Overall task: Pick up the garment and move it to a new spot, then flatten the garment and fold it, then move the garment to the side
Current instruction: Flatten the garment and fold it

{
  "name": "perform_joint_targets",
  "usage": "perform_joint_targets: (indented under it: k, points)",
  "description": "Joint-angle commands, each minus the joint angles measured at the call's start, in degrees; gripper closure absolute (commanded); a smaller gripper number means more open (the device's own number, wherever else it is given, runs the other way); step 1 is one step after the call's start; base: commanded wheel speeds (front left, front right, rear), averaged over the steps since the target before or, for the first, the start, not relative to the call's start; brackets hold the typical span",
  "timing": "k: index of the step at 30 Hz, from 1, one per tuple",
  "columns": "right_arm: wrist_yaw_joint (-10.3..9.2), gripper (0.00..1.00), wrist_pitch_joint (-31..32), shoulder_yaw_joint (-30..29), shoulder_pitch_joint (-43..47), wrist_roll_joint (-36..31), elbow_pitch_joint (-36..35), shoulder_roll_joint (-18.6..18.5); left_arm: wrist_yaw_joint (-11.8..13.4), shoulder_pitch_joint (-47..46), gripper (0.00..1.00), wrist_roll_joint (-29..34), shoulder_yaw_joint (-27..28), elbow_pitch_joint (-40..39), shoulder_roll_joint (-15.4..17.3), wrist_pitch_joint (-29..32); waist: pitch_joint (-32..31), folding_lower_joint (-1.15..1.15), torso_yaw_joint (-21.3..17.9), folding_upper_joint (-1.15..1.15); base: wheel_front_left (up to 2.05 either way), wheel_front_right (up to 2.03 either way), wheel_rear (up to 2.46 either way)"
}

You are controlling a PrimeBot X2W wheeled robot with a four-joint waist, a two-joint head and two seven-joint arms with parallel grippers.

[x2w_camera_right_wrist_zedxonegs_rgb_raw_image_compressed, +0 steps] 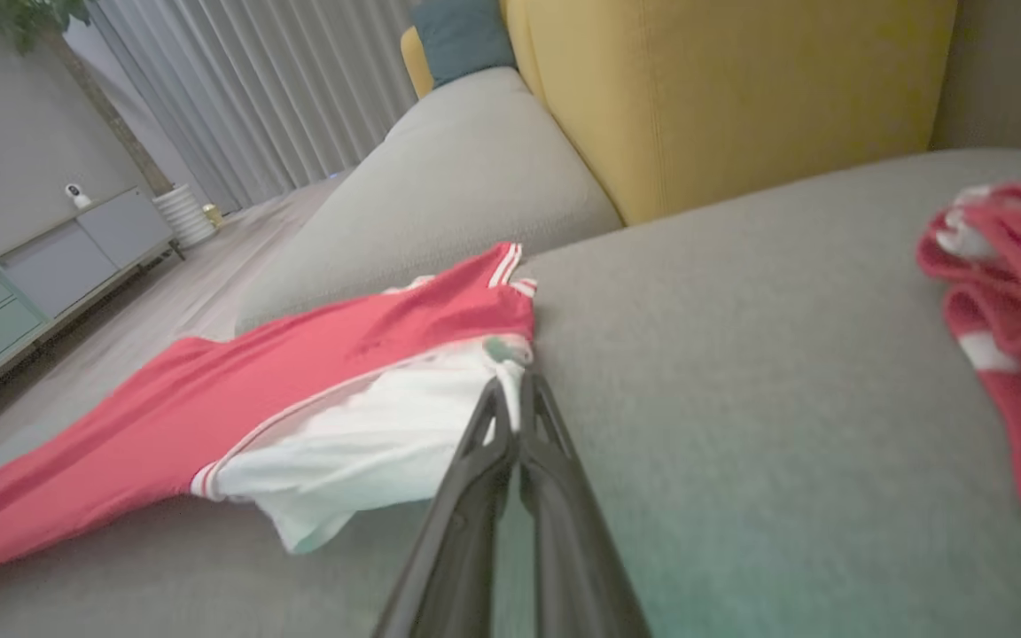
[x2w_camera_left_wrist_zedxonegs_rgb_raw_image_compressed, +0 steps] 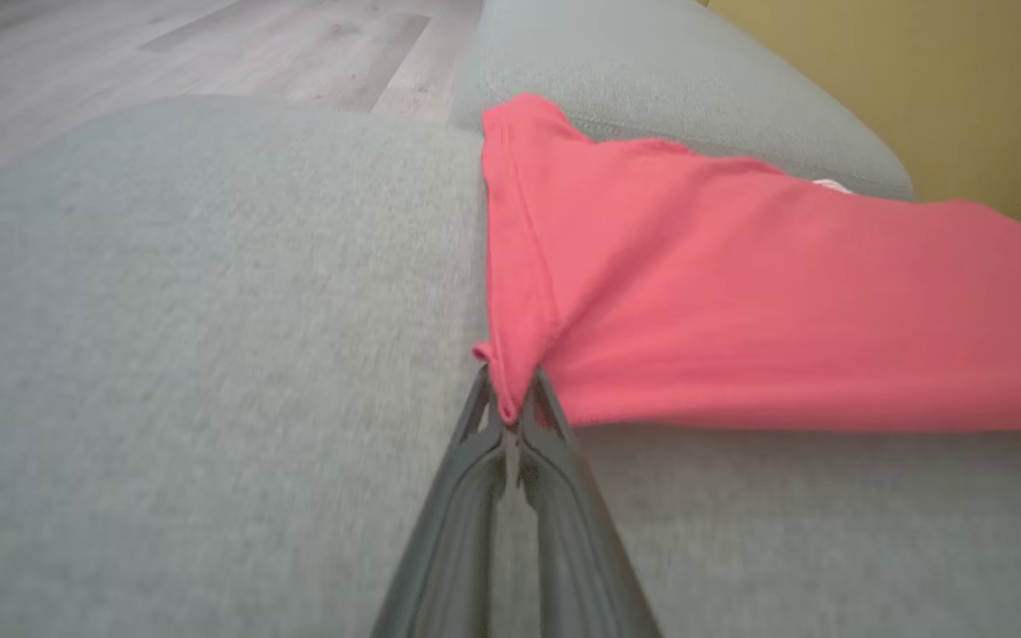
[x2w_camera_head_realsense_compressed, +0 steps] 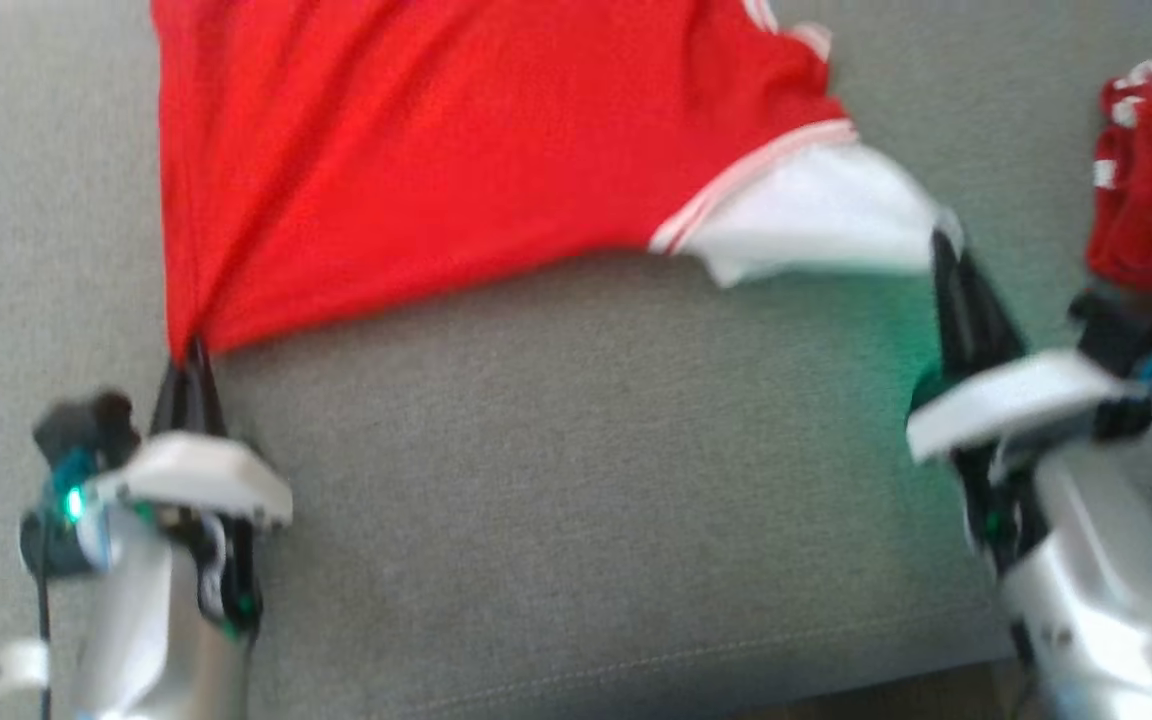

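left gripper point(x2w_camera_head_realsense_compressed: 193, 352): pinched closed on a red corner of the garment point(x2w_camera_head_realsense_compressed: 456, 150) | right gripper point(x2w_camera_head_realsense_compressed: 941, 245): pinched closed on its white edge | garment: spread ahead, between both grippers, on sofa seat point(x2w_camera_head_realsense_compressed: 576, 480) | handling: light, limp, probably slides easily (corner holds suit flattening)

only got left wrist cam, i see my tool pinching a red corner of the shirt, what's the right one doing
Observer: The right tool is shut on the garment at the edge of its white section, so the cloth is stretched between both tools.
Operator: anything else lying on the sofa over there
Observer: Yes, a second red garment with white trim lies crumpled on the grey cushion, to the right of the right tool and apart from the held one.
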Motion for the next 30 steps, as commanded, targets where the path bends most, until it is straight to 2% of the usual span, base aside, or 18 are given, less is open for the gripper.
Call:
perform_joint_targets:
  k: [1, 7, 13, 18, 24, 30]
  points:
    - [-0.05, 1.0, 0.3, 0.9, 0.7, 0.4, -2.4, -0.9, 0.6, 1.1, 1.0, -0.5, 2.7, -1.8, 1.3, -0.3, -1.8, 0.0, -0.8, 0.0, 0.0, 0.0, 0.0]
    - [-0.05, 1.0, 2.1, 0.6, 9.6, 0.4, -4.5, -0.4, 0.7, 7.7, 1.0, -2.1, 2.2, -1.8, 1.0, -0.3, -5.9, 0.0, -0.7, 0.0, 0.0, 0.0, 0.0]
    - [-0.05, 1.0, 5.0, 0.8, 17.5, 0.3, -5.9, 0.6, 1.9, 13.4, 1.0, -4.6, 1.1, -2.2, 1.0, -0.3, -10.1, 0.0, -0.4, 0.0, 0.0, 0.0, 0.0]
    - [-0.05, 1.0, 8.2, -0.9, 24.0, 0.4, -10.3, 0.0, 3.4, 18.4, 1.0, -6.5, 0.1, -3.4, 1.0, -0.3, -12.2, 0.0, -0.2, 0.0, 0.0, 0.0, 0.0]
    - [-0.05, 1.0, 9.1, -3.3, 23.7, -0.4, -15.7, 0.7, 3.8, 19.2, 1.0, -6.5, -1.2, -6.8, 1.0, -0.3, -11.3, 0.0, 0.5, 0.0, 0.0, 0.0, 0.0]
    - [-0.05, 1.0, 8.7, -3.7, 16.0, -2.0, -18.5, 2.5, 3.5, 13.4, 1.0, -4.8, -4.3, -10.3, 1.0, -0.3, -7.8, 0.0, 2.2, 0.0, 0.0, 0.0, 0.0]
